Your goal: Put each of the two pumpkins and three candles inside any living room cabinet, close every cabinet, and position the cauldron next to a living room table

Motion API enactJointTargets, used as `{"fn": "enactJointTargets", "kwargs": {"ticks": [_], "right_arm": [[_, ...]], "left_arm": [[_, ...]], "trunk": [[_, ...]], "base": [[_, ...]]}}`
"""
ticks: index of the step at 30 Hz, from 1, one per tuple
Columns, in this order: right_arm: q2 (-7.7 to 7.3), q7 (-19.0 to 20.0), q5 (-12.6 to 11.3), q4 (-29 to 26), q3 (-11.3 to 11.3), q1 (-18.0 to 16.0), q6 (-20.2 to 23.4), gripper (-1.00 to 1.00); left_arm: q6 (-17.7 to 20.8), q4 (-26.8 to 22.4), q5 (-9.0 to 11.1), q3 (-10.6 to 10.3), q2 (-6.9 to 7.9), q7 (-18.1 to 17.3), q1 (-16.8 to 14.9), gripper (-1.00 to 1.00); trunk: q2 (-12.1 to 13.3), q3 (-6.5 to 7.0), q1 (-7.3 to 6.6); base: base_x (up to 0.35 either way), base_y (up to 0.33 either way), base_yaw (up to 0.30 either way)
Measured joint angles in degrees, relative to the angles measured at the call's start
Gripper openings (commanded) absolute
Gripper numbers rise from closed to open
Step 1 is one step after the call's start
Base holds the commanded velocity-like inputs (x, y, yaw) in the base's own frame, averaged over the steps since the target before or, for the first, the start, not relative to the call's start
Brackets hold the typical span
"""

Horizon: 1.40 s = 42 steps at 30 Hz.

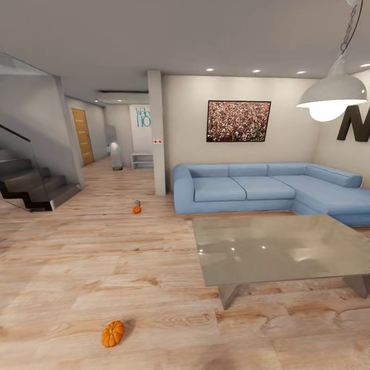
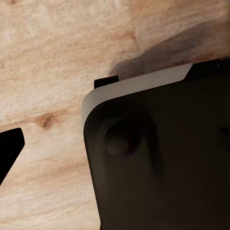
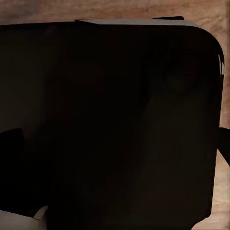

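Sofa [image 1: 267,187] and pendant lamp [image 1: 334,92] run off the edge.

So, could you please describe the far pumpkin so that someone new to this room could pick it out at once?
Start at the white pillar that stands left of the blue sofa, then drop to the wooden floor in front of its base. The far pumpkin sits there, small and orange, right by a grey-beige candle just behind it. The other pumpkin lies alone, much nearer the camera.

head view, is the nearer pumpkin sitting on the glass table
No, the nearer pumpkin lies on the wood floor, apart from the glass table.
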Motion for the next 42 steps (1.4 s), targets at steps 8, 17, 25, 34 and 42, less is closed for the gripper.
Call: {"fn": "enactJointTargets", "kwargs": {"ticks": [8,17,25,34,42], "right_arm": [[-0.01,0.0,0.1,0.0,0.1,0.0,0.1,1.00],[-0.01,0.0,0.4,0.1,0.2,0.0,0.1,1.00],[-0.01,0.0,0.2,0.0,0.1,0.0,0.0,1.00],[-0.16,0.0,0.0,0.0,-0.2,0.0,-0.4,1.00],[-1.19,-0.6,0.1,-0.1,-6.3,0.0,-6.9,1.00]], "left_arm": [[0.0,0.0,0.0,0.0,0.02,0.0,0.0,1.00],[0.0,0.0,0.0,0.0,0.02,0.0,0.0,1.00],[0.0,0.0,0.0,0.0,0.02,0.0,0.0,1.00],[0.0,0.0,0.3,0.3,0.03,-0.1,0.0,1.00],[0.4,-3.1,1.0,1.2,4.79,-2.2,-1.1,1.00]], "trunk": [[0.0,0.00,0.00],[0.0,0.00,0.00],[0.0,0.00,0.00],[0.0,0.00,0.00],[0.0,0.01,0.00]], "base": [[0.000,-0.018,0.000],[0.000,-0.040,0.000],[0.000,-0.003,0.000],[0.000,0.000,0.000],[0.000,0.000,0.000]]}}
